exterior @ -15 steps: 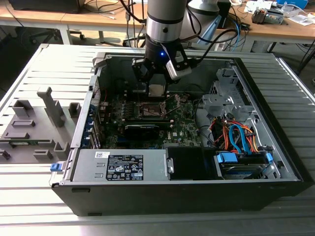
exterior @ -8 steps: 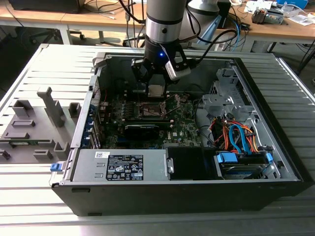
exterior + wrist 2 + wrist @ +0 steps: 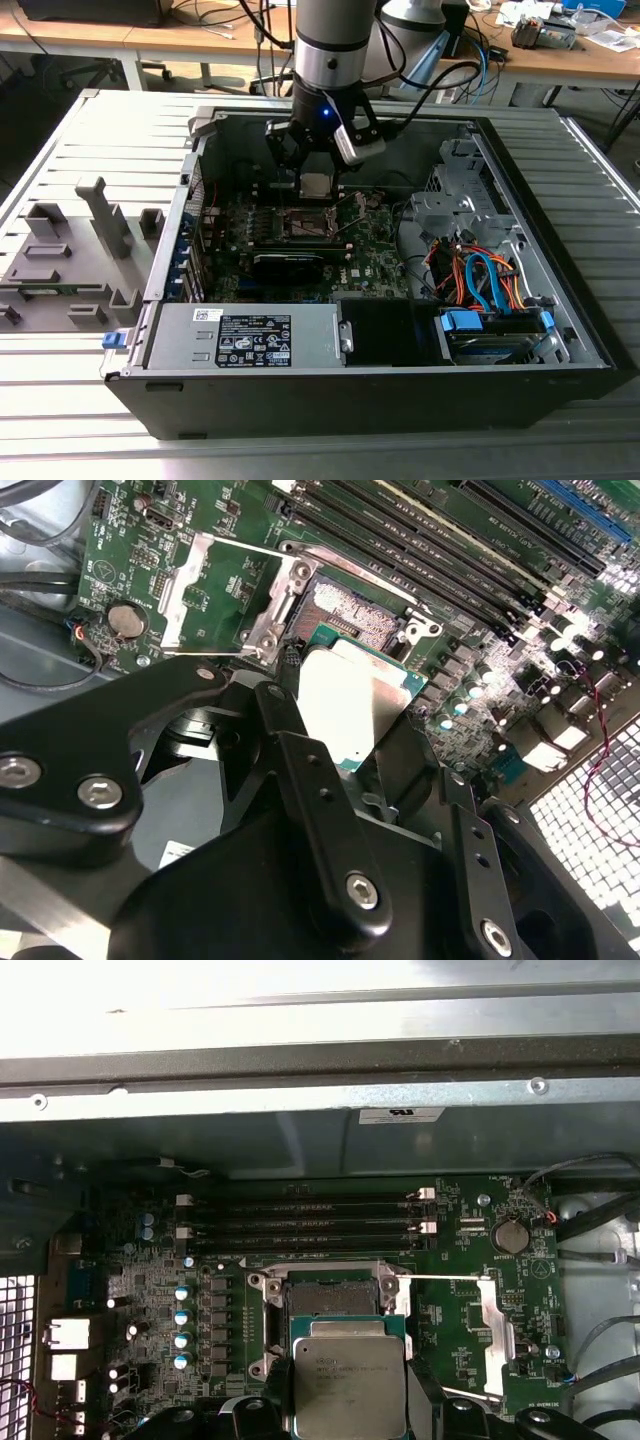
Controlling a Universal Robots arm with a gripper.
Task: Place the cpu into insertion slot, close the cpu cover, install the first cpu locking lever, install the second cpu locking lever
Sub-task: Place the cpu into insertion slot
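Note:
My gripper point(image 3: 315, 176) is shut on the cpu point(image 3: 315, 185), a small square chip with a pale metal top, held flat inside the open computer case. In both wrist views the cpu point(image 3: 348, 1380) point(image 3: 350, 705) hangs just above and slightly off the insertion slot point(image 3: 330, 1300) point(image 3: 350, 610), without touching it. The slot's dark recess lies bare, and in the exterior view the slot point(image 3: 303, 222) is right under the chip. The cpu cover point(image 3: 503, 1340) point(image 3: 178, 588), a silvery frame, is swung open and stands tilted up beside the slot.
Memory slots point(image 3: 310, 1220) and a coin battery point(image 3: 510, 1235) flank the socket. The case holds a power supply point(image 3: 250, 335) at the front and a drive cage with coloured cables point(image 3: 480, 280) on the exterior view's right. Grey fixtures point(image 3: 70, 250) stand outside on the left.

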